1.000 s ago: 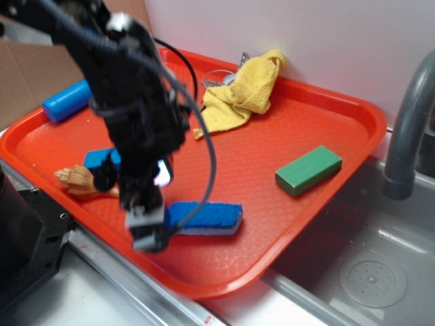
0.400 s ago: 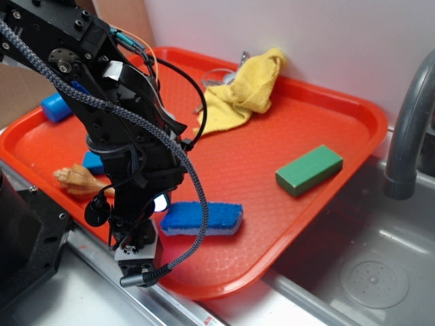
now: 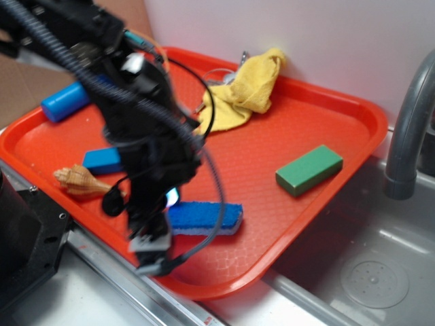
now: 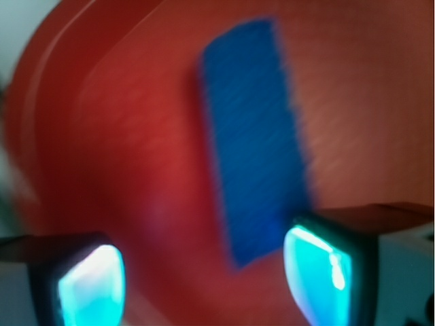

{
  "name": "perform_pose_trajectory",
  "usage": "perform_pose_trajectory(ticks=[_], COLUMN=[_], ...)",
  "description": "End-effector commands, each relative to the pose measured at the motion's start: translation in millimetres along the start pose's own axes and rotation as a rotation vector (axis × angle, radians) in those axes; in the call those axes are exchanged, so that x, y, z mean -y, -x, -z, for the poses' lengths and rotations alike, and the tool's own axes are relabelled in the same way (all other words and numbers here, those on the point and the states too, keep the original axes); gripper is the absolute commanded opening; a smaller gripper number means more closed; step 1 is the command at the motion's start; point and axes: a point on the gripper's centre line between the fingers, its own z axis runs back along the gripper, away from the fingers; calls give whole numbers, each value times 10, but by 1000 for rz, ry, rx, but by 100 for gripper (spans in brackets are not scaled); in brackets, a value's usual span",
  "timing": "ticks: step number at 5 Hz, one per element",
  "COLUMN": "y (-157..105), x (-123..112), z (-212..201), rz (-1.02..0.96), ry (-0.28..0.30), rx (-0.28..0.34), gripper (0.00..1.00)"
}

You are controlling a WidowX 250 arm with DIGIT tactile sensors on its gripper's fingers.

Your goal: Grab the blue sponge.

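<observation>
Near the tray's (image 3: 353, 115) front edge, the gripper (image 4: 204, 275) is hovering spread open, while the blue sponge (image 4: 255, 139) is lying just beyond it, long axis running away from the fingertips.

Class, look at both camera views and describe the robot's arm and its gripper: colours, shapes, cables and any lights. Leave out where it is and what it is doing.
The arm is black and blocky, built of boxy segments. Black cables, one braided, loop along and off it. A pale grey-white part sits low on it. The gripper has two dark, squarish fingers, each with a pad glowing cyan. Motion blur hides finer markings.
</observation>
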Motion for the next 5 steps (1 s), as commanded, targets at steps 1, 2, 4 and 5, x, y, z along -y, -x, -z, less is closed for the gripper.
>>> perform_pose_trajectory(ticks=[1, 2, 4, 5], y=[-222, -88, 137, 355], x=[13, 175, 92, -102], z=[29, 280, 62, -400], rz=[41, 73, 3, -148], ry=[11, 25, -45, -35], rx=[28, -20, -14, 26], gripper=[100, 100, 0, 0])
